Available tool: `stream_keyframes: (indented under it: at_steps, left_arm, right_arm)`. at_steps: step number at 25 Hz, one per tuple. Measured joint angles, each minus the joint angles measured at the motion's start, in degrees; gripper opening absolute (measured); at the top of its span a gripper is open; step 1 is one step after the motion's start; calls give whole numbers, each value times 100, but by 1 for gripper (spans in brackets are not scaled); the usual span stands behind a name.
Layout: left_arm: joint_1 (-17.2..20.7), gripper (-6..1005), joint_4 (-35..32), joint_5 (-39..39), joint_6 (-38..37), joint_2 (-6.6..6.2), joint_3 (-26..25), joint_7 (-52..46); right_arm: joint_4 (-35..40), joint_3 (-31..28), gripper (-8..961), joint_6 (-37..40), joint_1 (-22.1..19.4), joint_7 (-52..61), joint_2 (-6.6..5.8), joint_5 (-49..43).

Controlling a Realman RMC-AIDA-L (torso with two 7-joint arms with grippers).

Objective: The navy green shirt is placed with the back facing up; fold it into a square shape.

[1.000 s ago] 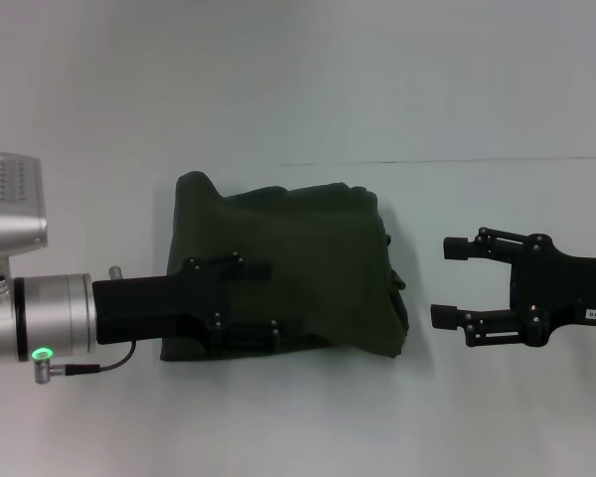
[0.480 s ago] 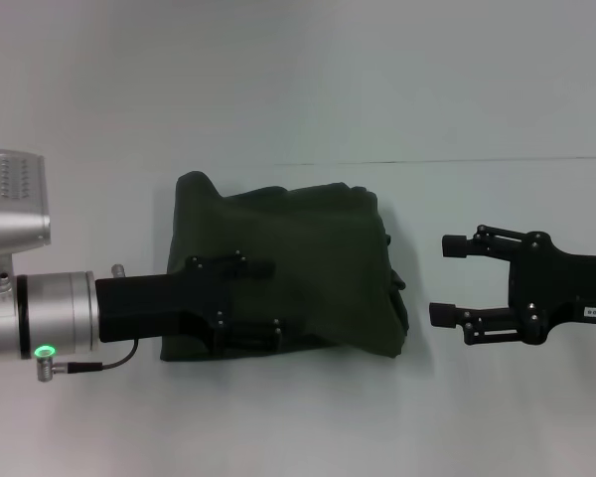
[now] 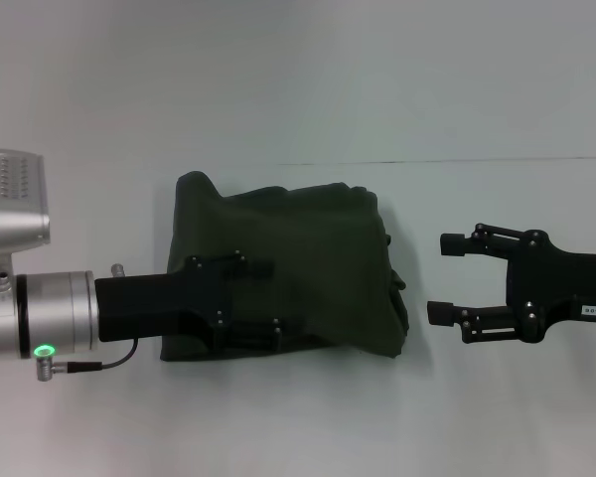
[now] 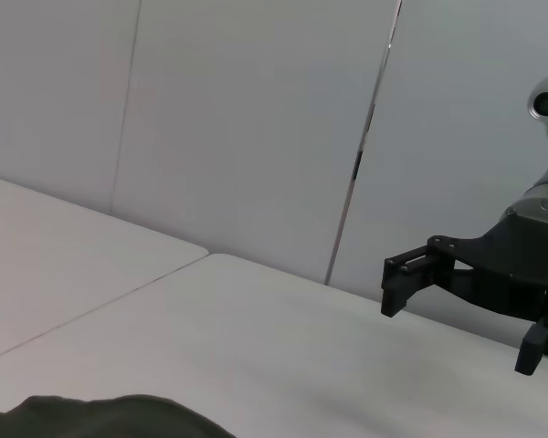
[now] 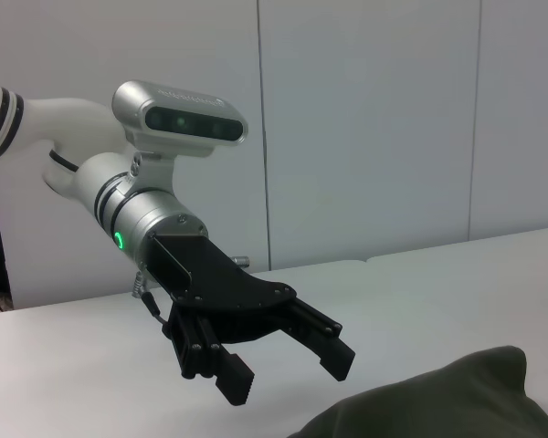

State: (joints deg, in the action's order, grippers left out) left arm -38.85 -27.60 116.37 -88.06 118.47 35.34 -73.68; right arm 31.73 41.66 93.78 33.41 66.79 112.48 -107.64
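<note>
From my remote station, the head camera looks down on the shirt (image 3: 288, 273), a dark olive bundle of soft knit cloth lying folded near the middle of the pale table (image 3: 298, 427). Its outline is roughly square, with a raised hump at the far left corner and loose, rumpled edges down its right side.

My left gripper (image 3: 258, 298) reaches in from the left over the near left part of the shirt; its matte black body blends into the dark cloth from above, so the gap between the fingers is hard to read there. The right wrist camera settles it: seen from the side, the left gripper (image 5: 288, 370) hangs above the table with its blocky black fingers (image 5: 233, 381) spread apart and nothing between them. That view also shows the silver wrist with a green light, and a rounded fold of the shirt (image 5: 438, 401) rising in the foreground.

My right gripper (image 3: 447, 280) sits clear of the shirt's right edge, its two fingers held wide and empty. The left wrist camera catches it farther off (image 4: 457, 315) above the smooth white surface, against plain grey wall panels, and shows only a dark sliver of the shirt (image 4: 100, 418) at the frame's edge.
</note>
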Motion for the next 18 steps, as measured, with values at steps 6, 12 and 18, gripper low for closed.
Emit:
stream_keyframes:
  at_steps: [6,12,18]
  left_arm:
    - [-3,950,0,1,0,0,0,-3]
    - [-6,949,0,4,0,0,0,-5]
    - [-9,949,0,9,-16,0,0,-6]
  right_arm:
    - [0,0,942,0,-1,0,0,-3]
    - [0,0,939,0,-1,0,8,-3]
    - [0,3,933,16,-8,0,11,-3]
